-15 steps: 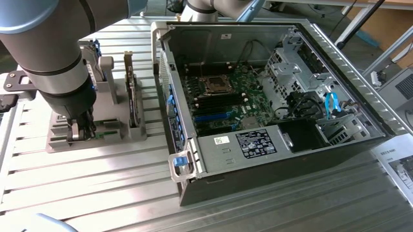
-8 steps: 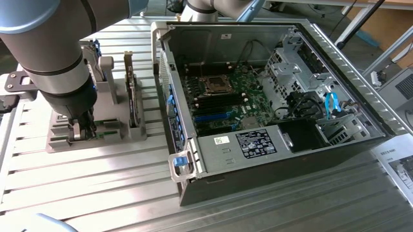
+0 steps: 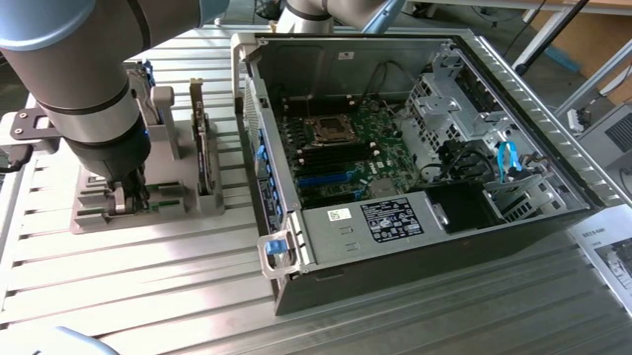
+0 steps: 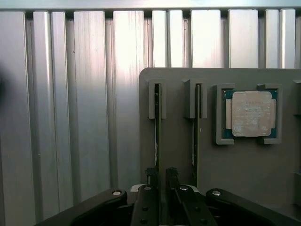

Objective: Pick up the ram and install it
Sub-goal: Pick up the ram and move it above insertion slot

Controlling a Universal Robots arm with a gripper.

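Note:
The ram (image 4: 157, 125) stands on edge in a slot of the grey holder (image 4: 235, 169), seen as a thin dark stick. A second stick like it (image 4: 196, 125) stands in the neighbouring slot. My gripper (image 4: 160, 177) is lowered over the first stick, one of its fingers (image 4: 149, 176) on each side of the stick's near end, with a small gap showing, so it is open around the stick. In the exterior view my gripper (image 3: 129, 198) reaches down into the holder (image 3: 94, 214) at that view's left. The open computer case (image 3: 513, 96) shows its motherboard (image 3: 341, 159).
A processor chip (image 4: 253, 113) lies in a pocket of the holder beside the sticks. A taller upright card (image 3: 203, 144) stands in the holder between my arm and the case. The table is ribbed aluminium (image 3: 148, 288). A printed sheet (image 3: 612, 255) lies at the exterior view's right.

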